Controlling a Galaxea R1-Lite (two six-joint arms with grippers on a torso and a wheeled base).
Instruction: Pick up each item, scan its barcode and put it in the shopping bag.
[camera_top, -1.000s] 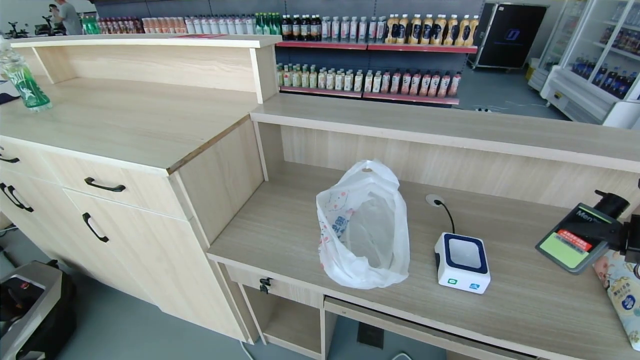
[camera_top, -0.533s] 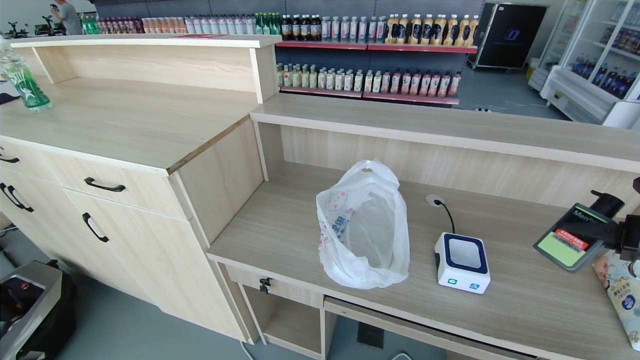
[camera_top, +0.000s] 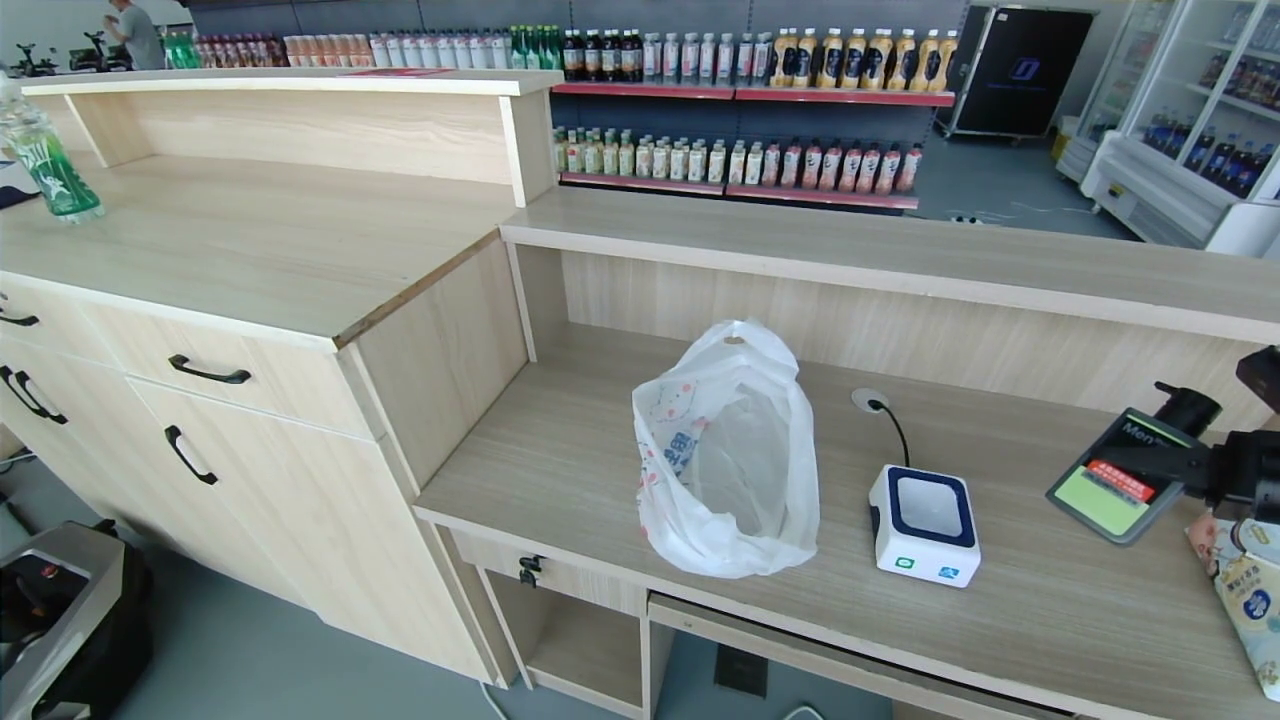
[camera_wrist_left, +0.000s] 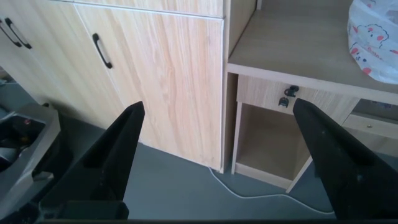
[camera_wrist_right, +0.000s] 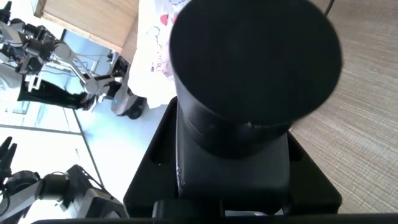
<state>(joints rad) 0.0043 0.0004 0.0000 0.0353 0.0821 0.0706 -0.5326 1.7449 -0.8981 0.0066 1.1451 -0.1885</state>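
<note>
- Progress: early, I'd judge. The shopping bag stands open on the surface, w/ no item visible inside.
- In hand: dark bottle, black cap, green label facing up. The right claw is clamped on it near the cap end.
- Bottle hangs above the surface at its right end, on the robot's right of the scanner, apart from it and not over the scan window. So scan not done yet, prob. next step; bagging comes after.
- Barcode: can't tell which face carries it.
- Right wrist view: the bottle's cap sits right in front of the cam, bag beyond it.
- Left to do as well: printed packet lying at the right edge of the surface, just below the right claw.
- Left claw: fingers spread wide, nothing held, raised well above the surface, facing the cabinet front, well apart from the bag.
</note>
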